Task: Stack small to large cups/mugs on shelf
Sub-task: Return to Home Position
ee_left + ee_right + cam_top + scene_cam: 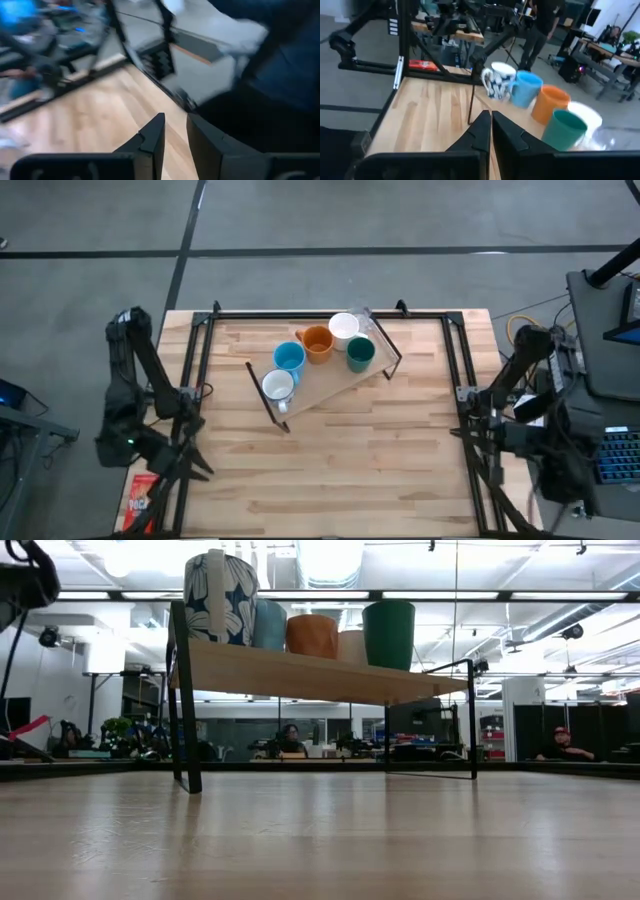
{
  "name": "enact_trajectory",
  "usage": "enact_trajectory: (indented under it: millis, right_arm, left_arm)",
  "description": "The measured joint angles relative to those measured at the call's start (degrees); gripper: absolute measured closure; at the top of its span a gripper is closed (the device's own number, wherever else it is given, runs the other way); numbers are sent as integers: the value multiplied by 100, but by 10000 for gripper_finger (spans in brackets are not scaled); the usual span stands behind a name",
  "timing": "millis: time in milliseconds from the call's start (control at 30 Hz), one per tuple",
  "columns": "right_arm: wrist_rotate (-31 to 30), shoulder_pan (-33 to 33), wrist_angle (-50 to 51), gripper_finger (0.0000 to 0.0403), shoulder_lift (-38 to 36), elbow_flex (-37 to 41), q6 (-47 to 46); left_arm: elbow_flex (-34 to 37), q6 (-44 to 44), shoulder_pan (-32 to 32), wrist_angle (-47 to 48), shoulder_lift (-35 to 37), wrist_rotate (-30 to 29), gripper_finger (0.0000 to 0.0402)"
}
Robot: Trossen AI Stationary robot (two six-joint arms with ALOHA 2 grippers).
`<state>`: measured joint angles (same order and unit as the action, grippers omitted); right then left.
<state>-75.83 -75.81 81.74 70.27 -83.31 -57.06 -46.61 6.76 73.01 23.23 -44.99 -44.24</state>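
The shelf (325, 385), a light-wood plank on black wire legs, stands slantwise on the table's middle. On it stand a flower-patterned white mug (278, 387), a light blue mug (289, 357), an orange mug (317, 342), a white mug (344, 327) and a teal mug (360, 354), all upright on their bases. My left gripper (175, 134) is drawn back at the table's left edge, its fingers a narrow gap apart with nothing between them. My right gripper (490, 120) is shut and empty at the right edge, pointing toward the mugs.
A clear glass (368, 318) stands at the shelf's far end. Black frame rails (200, 360) run along the table's left, far and right edges. A red packet (140, 495) lies by the near left corner. Bare tabletop lies in front of the shelf (340, 470).
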Motion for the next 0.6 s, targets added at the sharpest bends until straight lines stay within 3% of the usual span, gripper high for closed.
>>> enact_trajectory:
  millis: [233, 467, 600]
  right_arm:
    - [-378, -18, -48, 394, -958, 2278, -1937]
    - [-1205, -19, -1540, 395, -1633, 4418, -2546]
    - [-1426, 10, -2778, 395, -1683, 5308, -2589]
  left_arm:
    - [2174, -230, 12, -1881, 450, 1304, 334]
    - [4063, 173, 20, -4178, 712, 1110, 334]
    - [4608, 53, 20, -5213, 597, 1067, 334]
